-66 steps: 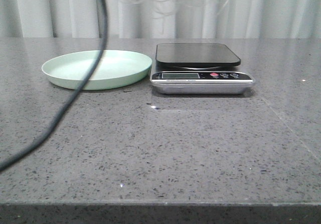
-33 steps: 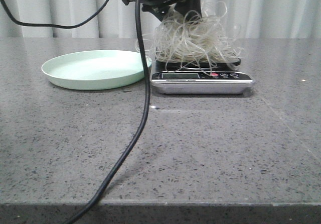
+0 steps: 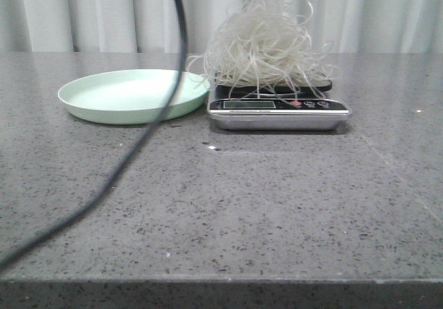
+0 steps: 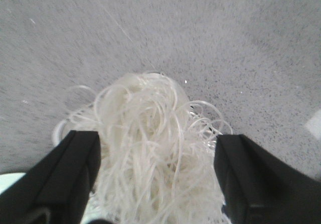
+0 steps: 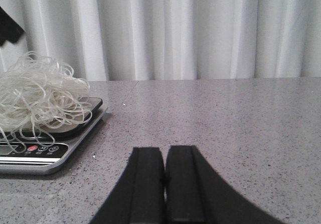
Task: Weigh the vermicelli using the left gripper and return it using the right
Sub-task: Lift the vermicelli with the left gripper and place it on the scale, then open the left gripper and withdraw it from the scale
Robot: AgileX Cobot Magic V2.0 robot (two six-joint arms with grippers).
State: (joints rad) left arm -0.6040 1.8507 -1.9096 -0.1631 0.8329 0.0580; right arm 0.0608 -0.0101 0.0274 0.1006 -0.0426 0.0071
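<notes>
The vermicelli (image 3: 263, 46) lies as a loose whitish tangle on the black platform of the kitchen scale (image 3: 277, 111). It is also in the right wrist view (image 5: 37, 96). My left gripper (image 4: 156, 138) is above the front view's frame and hangs over the vermicelli (image 4: 145, 113). Its jaws are wide apart on either side of the heap and not gripping it. Only its black cable (image 3: 138, 143) shows in the front view. My right gripper (image 5: 164, 151) is shut and empty, low over the table to the right of the scale (image 5: 45, 153).
The pale green plate (image 3: 131, 94) stands empty just left of the scale. The left arm's cable hangs across the plate's right edge and runs to the table's front left. White curtains close the back.
The left gripper has let go of the vermicelli on the scale and risen out of the front view. Its cable has swung left.
</notes>
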